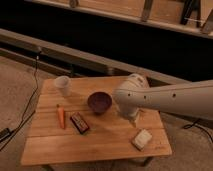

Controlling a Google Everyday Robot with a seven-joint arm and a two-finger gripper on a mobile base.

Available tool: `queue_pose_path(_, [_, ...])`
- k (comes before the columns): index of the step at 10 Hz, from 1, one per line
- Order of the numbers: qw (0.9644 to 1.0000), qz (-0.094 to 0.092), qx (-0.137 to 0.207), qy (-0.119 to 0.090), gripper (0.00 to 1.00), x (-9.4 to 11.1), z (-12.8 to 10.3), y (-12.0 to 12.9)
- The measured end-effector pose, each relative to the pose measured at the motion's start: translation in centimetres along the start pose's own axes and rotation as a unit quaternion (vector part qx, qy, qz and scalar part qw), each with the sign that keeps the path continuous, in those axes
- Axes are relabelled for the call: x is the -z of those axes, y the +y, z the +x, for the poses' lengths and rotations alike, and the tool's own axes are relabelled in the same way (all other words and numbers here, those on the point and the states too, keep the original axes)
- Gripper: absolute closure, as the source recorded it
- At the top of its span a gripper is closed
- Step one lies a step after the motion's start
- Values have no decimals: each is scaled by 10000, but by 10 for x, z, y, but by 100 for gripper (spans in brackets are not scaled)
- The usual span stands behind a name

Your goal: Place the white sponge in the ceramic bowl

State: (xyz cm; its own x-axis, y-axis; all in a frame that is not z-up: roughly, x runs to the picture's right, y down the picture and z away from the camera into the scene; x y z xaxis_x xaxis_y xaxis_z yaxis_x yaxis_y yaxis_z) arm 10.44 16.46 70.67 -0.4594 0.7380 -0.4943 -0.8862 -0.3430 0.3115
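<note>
The white sponge (pixel 142 139) lies on the wooden table (pixel 100 142) near its front right corner. The dark maroon ceramic bowl (pixel 99 102) stands in the middle of the table, empty as far as I can see. My arm reaches in from the right. The gripper (pixel 133 119) hangs below the arm's rounded wrist, above the table between the bowl and the sponge, a little behind the sponge. It holds nothing that I can see.
A white cup (pixel 62 85) stands at the table's back left. A carrot (pixel 61 117) and a dark snack packet (pixel 79 122) lie at the left front of the bowl. A cable (pixel 27 107) runs on the floor at the left. A dark ledge runs behind.
</note>
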Motion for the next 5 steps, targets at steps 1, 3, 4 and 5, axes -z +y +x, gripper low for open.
queue_pose_path(1, [10000,0,-1,-1,35,0,0,0])
queue_pose_path(3, [10000,0,-1,0,35,0,0,0])
queue_pose_path(4, [10000,0,-2,0,35,0,0,0])
queue_pose_path(5, [10000,9,-39,18,35,0,-1,-2])
